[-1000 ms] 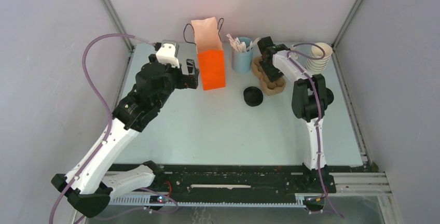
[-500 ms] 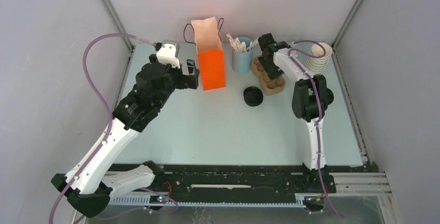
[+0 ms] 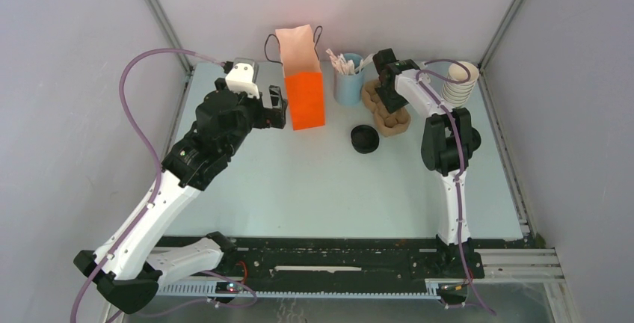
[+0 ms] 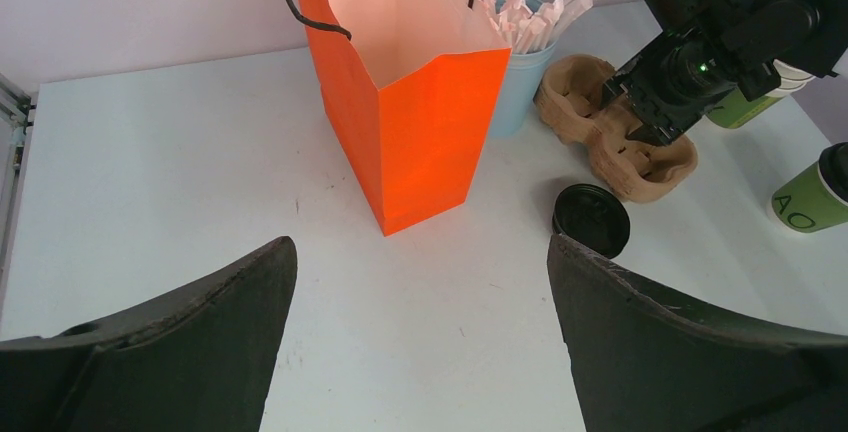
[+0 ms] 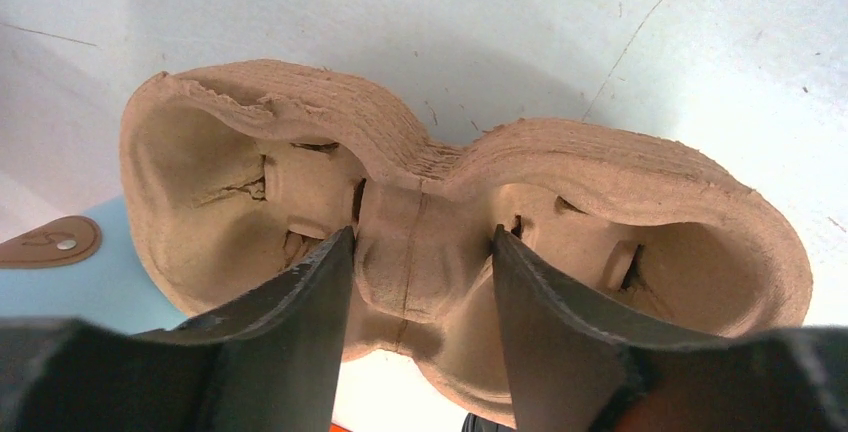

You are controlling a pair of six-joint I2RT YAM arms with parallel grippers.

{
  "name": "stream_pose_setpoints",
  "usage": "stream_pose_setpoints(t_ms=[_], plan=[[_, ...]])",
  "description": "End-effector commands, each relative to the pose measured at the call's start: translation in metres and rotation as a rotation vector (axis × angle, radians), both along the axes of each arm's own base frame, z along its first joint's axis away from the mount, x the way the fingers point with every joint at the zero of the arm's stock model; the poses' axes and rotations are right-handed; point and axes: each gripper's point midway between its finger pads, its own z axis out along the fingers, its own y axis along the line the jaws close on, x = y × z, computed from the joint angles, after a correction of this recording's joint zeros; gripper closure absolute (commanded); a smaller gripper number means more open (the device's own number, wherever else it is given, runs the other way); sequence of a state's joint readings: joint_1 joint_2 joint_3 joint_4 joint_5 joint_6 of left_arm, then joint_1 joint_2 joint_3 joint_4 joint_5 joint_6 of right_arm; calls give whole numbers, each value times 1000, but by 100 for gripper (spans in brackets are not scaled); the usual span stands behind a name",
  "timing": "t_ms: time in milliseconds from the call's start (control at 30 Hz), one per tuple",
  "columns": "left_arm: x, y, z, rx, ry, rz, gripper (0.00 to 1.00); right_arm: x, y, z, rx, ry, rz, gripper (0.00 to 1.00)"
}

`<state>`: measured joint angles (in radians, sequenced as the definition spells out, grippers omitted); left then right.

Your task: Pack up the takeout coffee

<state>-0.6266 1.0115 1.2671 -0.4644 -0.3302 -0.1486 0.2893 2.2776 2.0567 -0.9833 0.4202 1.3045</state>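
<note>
The takeout coffee (image 4: 815, 192), a green cup with a black lid, stands at the right edge of the left wrist view; the right arm hides it in the top view. A brown pulp cup carrier (image 3: 392, 120) with two hollows lies at the back right. My right gripper (image 3: 386, 97) is down on it. In the right wrist view the right gripper (image 5: 423, 237) has both fingers pressed against the carrier's middle ridge (image 5: 425, 222). My left gripper (image 3: 278, 106) is open and empty beside the orange paper bag (image 3: 305, 91). The left gripper (image 4: 420, 252) hangs above bare table.
A loose black lid (image 3: 364, 138) lies in front of the carrier. A blue holder of sachets (image 3: 348, 78) stands left of the carrier. A stack of lidless cups (image 3: 458, 84) is at the back right corner. Walls enclose the table (image 3: 314, 181) on three sides.
My right gripper has stayed in place over the carrier. The left arm has not moved.
</note>
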Motion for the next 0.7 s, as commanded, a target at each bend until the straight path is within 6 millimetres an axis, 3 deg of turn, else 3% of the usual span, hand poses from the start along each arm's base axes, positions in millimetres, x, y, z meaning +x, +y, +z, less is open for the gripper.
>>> stream_pose_setpoints(t_ms=[0,200,467,667], plan=[[-2,0,6,0,-37,-7,0,12,-2,43,19,-105,-26,43],[-2,0,6,0,-37,-7,0,10,-3,49,15,-107,-17,55],[-3,-1,6,-1,-36,-14,0,-7,-6,78,-14,-112,19,71],[-3,-2,7,-7,-37,-21,0,-15,-17,56,-64,-32,43,75]])
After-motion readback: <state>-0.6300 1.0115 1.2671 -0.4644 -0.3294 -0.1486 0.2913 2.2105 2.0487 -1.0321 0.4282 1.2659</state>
